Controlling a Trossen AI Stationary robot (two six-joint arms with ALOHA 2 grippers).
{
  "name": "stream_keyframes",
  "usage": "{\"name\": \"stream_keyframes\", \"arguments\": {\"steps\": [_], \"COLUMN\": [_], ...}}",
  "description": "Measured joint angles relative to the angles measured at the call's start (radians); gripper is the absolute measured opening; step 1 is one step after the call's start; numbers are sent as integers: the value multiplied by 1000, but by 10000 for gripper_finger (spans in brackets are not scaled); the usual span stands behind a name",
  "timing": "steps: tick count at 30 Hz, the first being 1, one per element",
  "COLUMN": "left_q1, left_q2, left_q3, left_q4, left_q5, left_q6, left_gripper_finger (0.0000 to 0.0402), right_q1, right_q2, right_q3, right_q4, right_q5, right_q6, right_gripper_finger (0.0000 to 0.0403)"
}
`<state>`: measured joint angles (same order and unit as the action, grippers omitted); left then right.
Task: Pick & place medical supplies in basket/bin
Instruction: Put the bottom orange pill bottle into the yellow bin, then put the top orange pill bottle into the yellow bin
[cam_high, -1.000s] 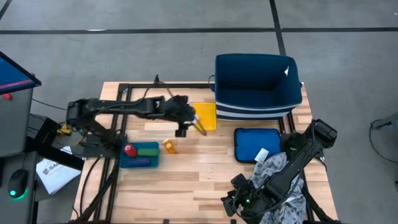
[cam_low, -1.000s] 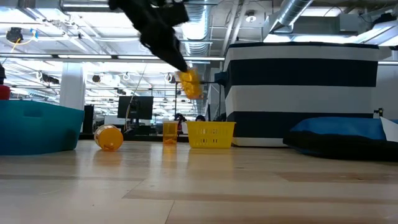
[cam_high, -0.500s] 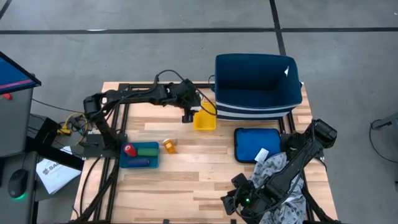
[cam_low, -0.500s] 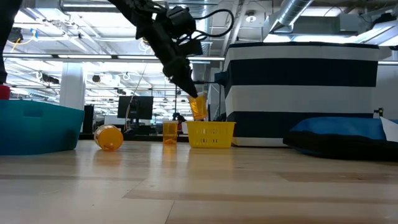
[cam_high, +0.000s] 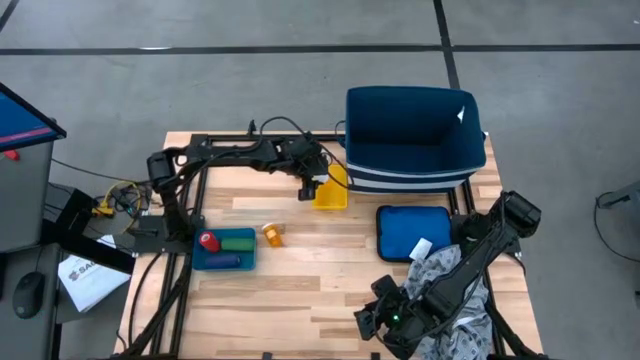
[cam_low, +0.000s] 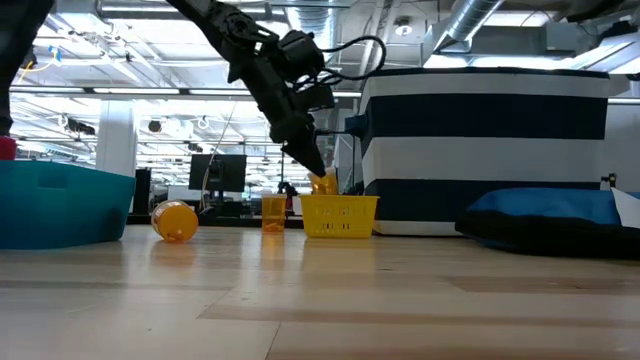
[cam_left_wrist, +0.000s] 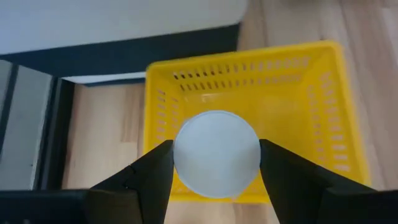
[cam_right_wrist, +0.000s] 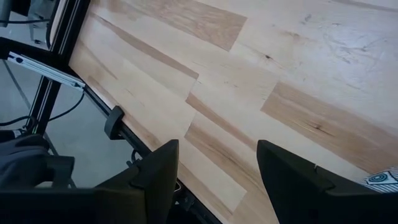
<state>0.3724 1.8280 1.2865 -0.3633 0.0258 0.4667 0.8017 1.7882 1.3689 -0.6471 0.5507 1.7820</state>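
Observation:
My left gripper (cam_high: 318, 186) is over the small yellow basket (cam_high: 330, 193) and is shut on an orange pill bottle (cam_low: 323, 184) with a white cap (cam_left_wrist: 216, 154). In the low view the bottle's lower end is at the basket's rim (cam_low: 340, 200). Another orange bottle (cam_high: 272, 235) lies on its side on the wood. A red cylinder (cam_high: 208, 241) and a blue one (cam_high: 228, 261) lie in a teal tray (cam_high: 246, 262). My right gripper (cam_right_wrist: 214, 180) is open over the table's near edge, beside the grey patterned cloth (cam_high: 450, 290). My left gripper pinches the pill bottle between its two fingers (cam_left_wrist: 155, 171), one on each side of the white cap end (cam_left_wrist: 186, 155). It comes from above, slanting toward the table's right. The bottle hangs tilted below the fingertips, and I cannot tell whether it touches the basket.
A large dark blue bin (cam_high: 415, 135) stands at the far right, just to the right of the basket. A blue flat lid (cam_high: 405, 230) lies in front of it. A green cylinder (cam_high: 238, 241) shares the teal tray. Bare wood lies in the table's near middle (cam_high: 310, 290).
My left gripper has carried the orange bottle toward the table's right and far side and down, from above the bare wood to over the yellow basket. The bottle has sunk from well above the basket to its rim. The gripper stayed shut on it.

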Motion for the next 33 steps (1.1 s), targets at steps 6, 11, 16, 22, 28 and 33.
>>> {"name": "stream_keyframes", "arguments": {"steps": [6,11,16,22,28,33], "left_q1": [9,9,15,15,15,26], "left_q2": [29,37,38,38,7,-84], "left_q3": [0,-1,-1,-1,-2,-2], "left_q4": [0,13,4,5,10,-63], "left_q5": [5,6,29,31,25,0], "left_q6": [-3,-3,-3,-3,-1,0], "left_gripper_finger": [214,215,233,257,261,258], "right_q1": [-6,-6,-6,-6,-6,-6], "right_q2": [0,0,0,0,0,0], "right_q3": [0,0,0,0,0,0], "right_q4": [-8,-10,-11,-11,-11,-11], "right_q5": [0,0,-1,-1,-1,0], "right_q6": [7,9,10,10,17,18], "right_gripper_finger": [214,214,214,214,214,214]}}
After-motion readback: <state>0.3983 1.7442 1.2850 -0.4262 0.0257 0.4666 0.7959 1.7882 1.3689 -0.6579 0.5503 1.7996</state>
